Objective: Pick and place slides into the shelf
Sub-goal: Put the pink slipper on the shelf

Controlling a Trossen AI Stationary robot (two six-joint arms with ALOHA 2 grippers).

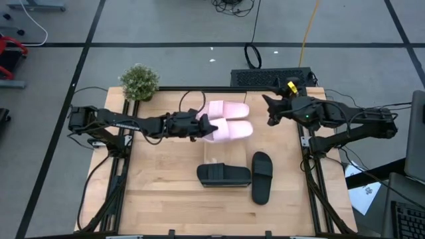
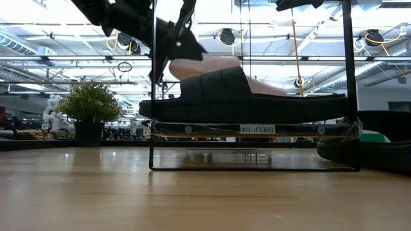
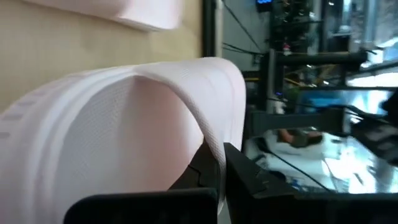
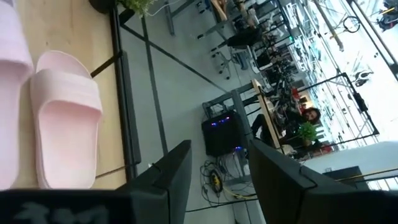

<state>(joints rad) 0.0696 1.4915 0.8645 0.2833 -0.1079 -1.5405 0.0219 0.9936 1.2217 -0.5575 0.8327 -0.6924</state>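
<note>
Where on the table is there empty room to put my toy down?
Bare wood lies along the wooden table's near edge, left of the two black slides, and between the potted green plant and the left arm. It is crowded mid-table: the left gripper is shut on a pale pink slide beside its twin, with the shelf just below them.

Both arms are matte black, built of slim tubular links with blocky joints. The left arm (image 1: 126,123) trails thin black cables. The right arm (image 1: 345,119) carries a yellow tag near its wrist and a small green light.
</note>
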